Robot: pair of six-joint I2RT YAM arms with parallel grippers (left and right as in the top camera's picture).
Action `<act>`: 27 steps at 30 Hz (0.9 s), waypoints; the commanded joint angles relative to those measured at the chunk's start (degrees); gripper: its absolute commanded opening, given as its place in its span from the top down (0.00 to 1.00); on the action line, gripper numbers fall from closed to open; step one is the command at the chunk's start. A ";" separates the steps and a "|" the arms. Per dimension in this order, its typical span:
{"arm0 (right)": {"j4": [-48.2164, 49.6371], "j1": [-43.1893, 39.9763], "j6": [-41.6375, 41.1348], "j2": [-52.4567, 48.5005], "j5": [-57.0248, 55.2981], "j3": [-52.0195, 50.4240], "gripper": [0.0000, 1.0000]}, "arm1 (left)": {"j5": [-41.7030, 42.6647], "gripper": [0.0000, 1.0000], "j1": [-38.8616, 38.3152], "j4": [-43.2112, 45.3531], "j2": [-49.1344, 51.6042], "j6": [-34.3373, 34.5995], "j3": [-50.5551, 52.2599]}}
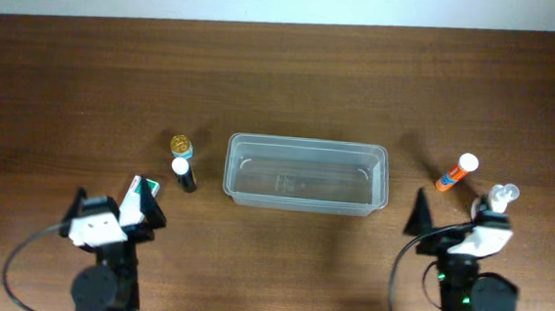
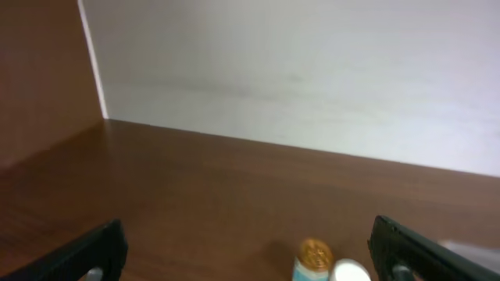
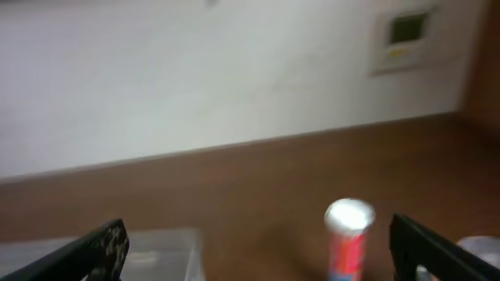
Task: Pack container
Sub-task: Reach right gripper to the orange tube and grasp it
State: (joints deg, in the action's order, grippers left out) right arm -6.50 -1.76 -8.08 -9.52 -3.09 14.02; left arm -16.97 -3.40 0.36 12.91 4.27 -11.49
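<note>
From above, the container (image 1: 230, 169) lies mid-table (image 1: 284, 68), with open wood at its far side. Two bottles stand just left of it, one gold-capped (image 1: 181, 147) and one white-capped (image 1: 184, 174). One orange tube (image 1: 456, 174) lies to its right. A carton (image 1: 142, 193) sits by the left claw (image 1: 117, 211); its writing is too small to read.

Left wrist: that claw is wide apart and holds nothing.

Right wrist: the right claw (image 3: 258, 251) is wide apart too, with the tube ahead.

Table (image 1: 282, 87): dark brown wood, grain running lengthwise.
Wall (image 2: 312, 70): plain white, meeting the table's far edge.
Wall plate (image 3: 406, 35): pale, blurred, with a small greenish window.
Side panel (image 2: 39, 70): brown wood, left of the wall.
</note>
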 commanded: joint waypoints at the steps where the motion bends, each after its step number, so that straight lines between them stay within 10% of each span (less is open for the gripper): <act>1: -2.56 0.17 -1.22 -7.93 -9.05 10.80 0.02 | -2.80 0.01 0.20 0.28 9.55 -1.31 -9.70; 17: -49.13 -8.63 -1.88 -63.36 2.25 68.59 0.02 | 15.93 0.01 4.59 -30.64 57.77 -1.27 -52.76; 27: -58.77 -15.61 -1.86 -82.29 8.50 74.60 0.02 | 25.31 0.01 7.37 -30.88 61.61 -1.25 -53.51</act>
State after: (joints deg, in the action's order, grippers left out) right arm -64.75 -17.12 -9.26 -89.21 3.09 87.33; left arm 4.91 3.68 -30.57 74.63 3.51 -63.51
